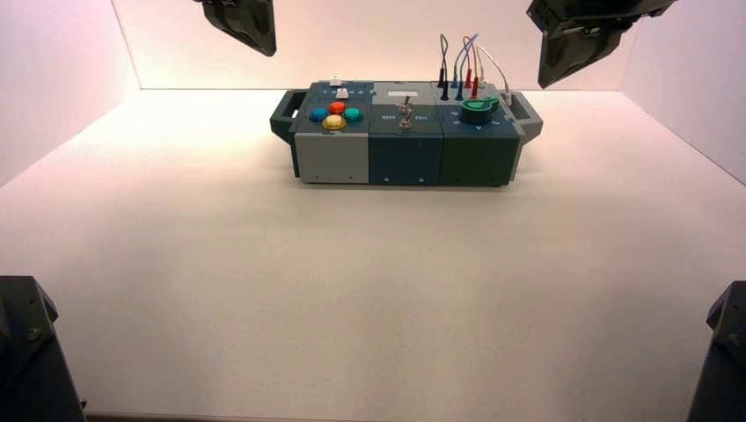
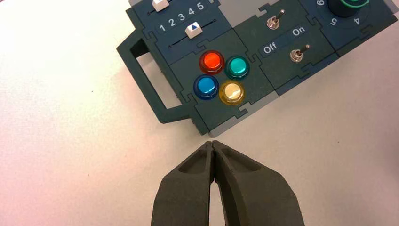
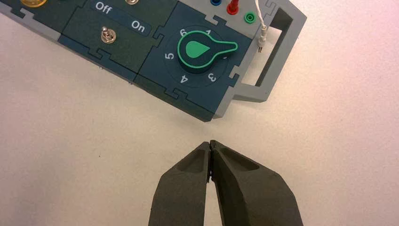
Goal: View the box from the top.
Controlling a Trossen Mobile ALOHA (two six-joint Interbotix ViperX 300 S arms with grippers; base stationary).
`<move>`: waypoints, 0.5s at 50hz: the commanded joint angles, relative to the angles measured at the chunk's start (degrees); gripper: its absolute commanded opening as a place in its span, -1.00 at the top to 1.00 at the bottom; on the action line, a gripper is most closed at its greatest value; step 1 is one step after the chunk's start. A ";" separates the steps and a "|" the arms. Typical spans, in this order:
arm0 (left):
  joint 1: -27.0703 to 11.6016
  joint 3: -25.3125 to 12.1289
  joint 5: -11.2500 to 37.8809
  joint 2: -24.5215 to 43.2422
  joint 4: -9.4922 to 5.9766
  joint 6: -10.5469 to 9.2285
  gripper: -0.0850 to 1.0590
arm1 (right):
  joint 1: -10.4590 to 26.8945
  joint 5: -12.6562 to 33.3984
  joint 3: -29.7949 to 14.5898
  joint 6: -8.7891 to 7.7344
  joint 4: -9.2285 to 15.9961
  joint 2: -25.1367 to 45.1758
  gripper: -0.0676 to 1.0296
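Observation:
The box [image 1: 405, 149] stands at the far middle of the white table, with light grey, navy and dark green front panels. My left gripper [image 1: 264, 46] hangs high above its left end, shut and empty; my right gripper [image 1: 550, 79] hangs high above its right end, shut and empty. The left wrist view looks down past the shut left gripper [image 2: 212, 142] on red [image 2: 211, 61], green [image 2: 236, 67], blue [image 2: 205, 86] and yellow [image 2: 231, 92] buttons, two sliders and two toggle switches by Off/On lettering. The right wrist view, past the shut right gripper [image 3: 209, 142], shows the green knob [image 3: 200, 51] pointing between 1 and 3.
Coloured wires [image 1: 462, 66] stand plugged into the box's right rear. A white wire's loose plug [image 3: 261, 40] hangs by the right end handle [image 3: 273, 61]. The left end handle [image 2: 143, 75] also shows. White walls close the table's back and sides. Dark arm bases [image 1: 26, 352] fill the near corners.

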 commanded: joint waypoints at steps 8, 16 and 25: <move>-0.09 -1.41 -0.18 0.70 0.09 0.79 0.91 | 0.09 -0.26 -0.97 0.09 -0.09 -0.35 0.92; -0.09 -1.67 1.14 1.32 0.09 0.88 0.91 | 0.09 0.00 -1.14 0.09 0.00 -0.44 0.92; -0.09 -4.22 5.54 2.20 0.09 0.79 0.91 | 0.09 3.52 -3.34 0.09 0.00 0.26 0.92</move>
